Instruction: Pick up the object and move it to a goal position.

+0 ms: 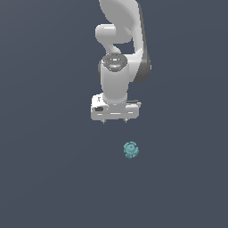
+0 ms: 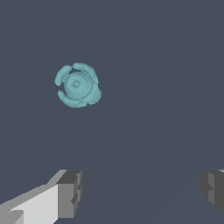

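The object [image 1: 131, 150] is a small teal-cyan knobbly lump with a ring-like top, lying on the dark grey floor. It also shows in the wrist view [image 2: 78, 85], seen from above. My white gripper [image 1: 114, 121] hangs above the floor, behind the object and slightly to the exterior view's left of it. Its fingers are spread wide apart and hold nothing. In the wrist view both fingertips [image 2: 70, 192] show with a broad gap between them, and the gripper [image 2: 142, 190] is apart from the object.
The white arm [image 1: 118, 53] rises behind the gripper. A flat dark grey floor [image 1: 53, 178] extends all around.
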`<state>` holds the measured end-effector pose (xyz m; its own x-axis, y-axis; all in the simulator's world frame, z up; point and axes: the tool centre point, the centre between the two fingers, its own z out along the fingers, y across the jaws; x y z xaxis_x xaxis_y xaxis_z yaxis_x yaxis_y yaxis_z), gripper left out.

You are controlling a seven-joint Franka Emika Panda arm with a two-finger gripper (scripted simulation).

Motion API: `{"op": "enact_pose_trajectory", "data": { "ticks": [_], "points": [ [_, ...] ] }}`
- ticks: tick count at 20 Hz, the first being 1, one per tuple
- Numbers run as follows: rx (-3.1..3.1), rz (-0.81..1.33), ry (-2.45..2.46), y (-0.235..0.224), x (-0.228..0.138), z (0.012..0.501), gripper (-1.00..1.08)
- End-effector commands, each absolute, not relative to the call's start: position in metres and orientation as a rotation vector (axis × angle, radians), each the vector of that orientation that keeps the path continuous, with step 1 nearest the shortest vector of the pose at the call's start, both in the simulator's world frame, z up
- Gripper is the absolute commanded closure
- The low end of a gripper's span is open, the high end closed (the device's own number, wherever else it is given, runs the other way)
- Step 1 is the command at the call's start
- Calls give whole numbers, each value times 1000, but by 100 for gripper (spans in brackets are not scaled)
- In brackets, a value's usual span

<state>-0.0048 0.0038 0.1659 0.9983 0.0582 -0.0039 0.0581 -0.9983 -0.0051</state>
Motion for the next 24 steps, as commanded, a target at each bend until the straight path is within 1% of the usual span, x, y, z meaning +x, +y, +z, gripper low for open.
{"op": "enact_pose_trajectory", "data": {
  "ticks": [1,16,24],
  "points": [
    [-3135,6,-91,4,-5,166,-92],
    [-3134,31,-130,3,-5,162,-92],
    [-3135,27,-190,16,12,152,-92]
  ]
}}
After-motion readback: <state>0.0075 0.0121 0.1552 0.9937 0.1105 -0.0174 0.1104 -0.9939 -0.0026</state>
